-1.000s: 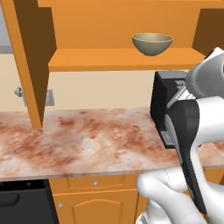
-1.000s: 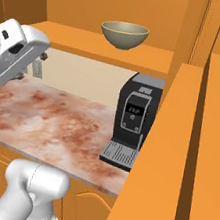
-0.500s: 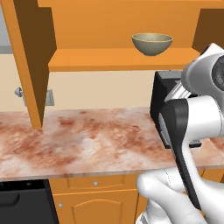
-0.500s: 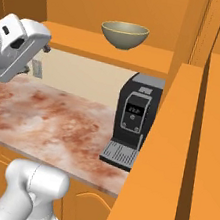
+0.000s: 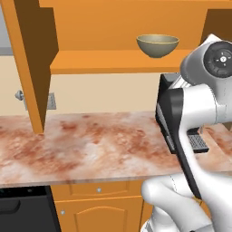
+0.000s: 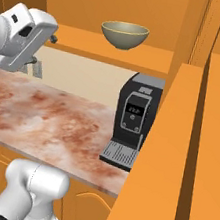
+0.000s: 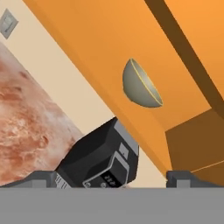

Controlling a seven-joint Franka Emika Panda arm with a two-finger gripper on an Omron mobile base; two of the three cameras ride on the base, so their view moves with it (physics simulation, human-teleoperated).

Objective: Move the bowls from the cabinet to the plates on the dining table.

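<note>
Left base view: one bowl (image 5: 157, 45) in the upper right of frame, upright on the cabinet shelf (image 5: 104, 61), mouth up, round so no long axis; its base sits on the shelf board. Open cabinet door (image 5: 31, 63) hangs edge-on at the left, with a wall outlet (image 5: 50, 101) partly hidden behind it. Marbled table (image 5: 86, 147) runs across mid-frame; the arm (image 5: 199, 104) at right covers most of the coffee machine (image 5: 164, 97), only its dark top edge and drip tray showing. Right base view: same bowl (image 6: 124, 35) at top centre, upright on the shelf (image 6: 92, 43), above and left of the coffee machine (image 6: 133, 118), which stands partly hidden by the orange panel on the table (image 6: 45, 116). Arm wrist at the upper left; tool itself in view, its fingertips apart. Tall orange panel (image 6: 175, 158) blocks the right side. Hand view: frame rolled, so the bowl (image 7: 140, 85) appears tipped with its mouth toward the right of frame, centre-upper; shelf (image 7: 87, 57) runs diagonally. Coffee machine (image 7: 103, 159) at bottom centre, its lower part cut off. Tool (image 7: 113, 179): fingertips (image 7: 43, 178) sit at opposite sides of the bottom edge, well apart, nothing between them, clear of the bowl.
</note>
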